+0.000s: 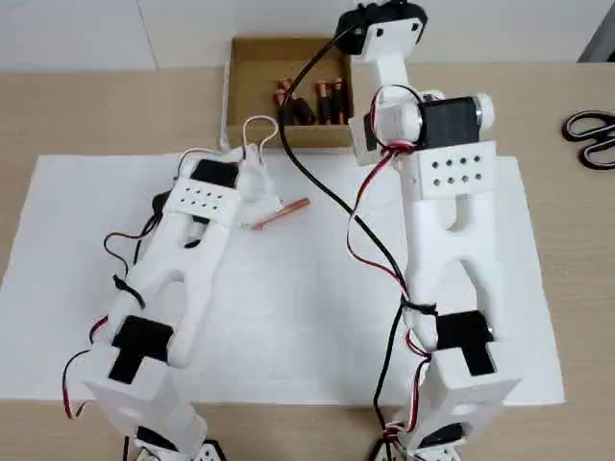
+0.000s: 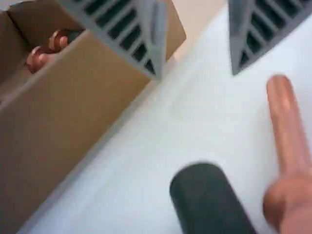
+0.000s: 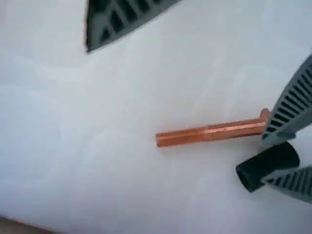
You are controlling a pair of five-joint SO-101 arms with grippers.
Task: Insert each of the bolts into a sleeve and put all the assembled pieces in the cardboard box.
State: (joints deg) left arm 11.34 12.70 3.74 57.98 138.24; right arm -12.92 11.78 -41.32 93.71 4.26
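No text, label, brand, number or sign can be read in any view. The box shows plain brown card, and the sheet is plain white.

Free room: middle of the white sheet.
In the way: box wall, black cable across the sheet.

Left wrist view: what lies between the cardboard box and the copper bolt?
A black sleeve on the white sheet, beside the bolt; near the bolt's tip, bare sheet.
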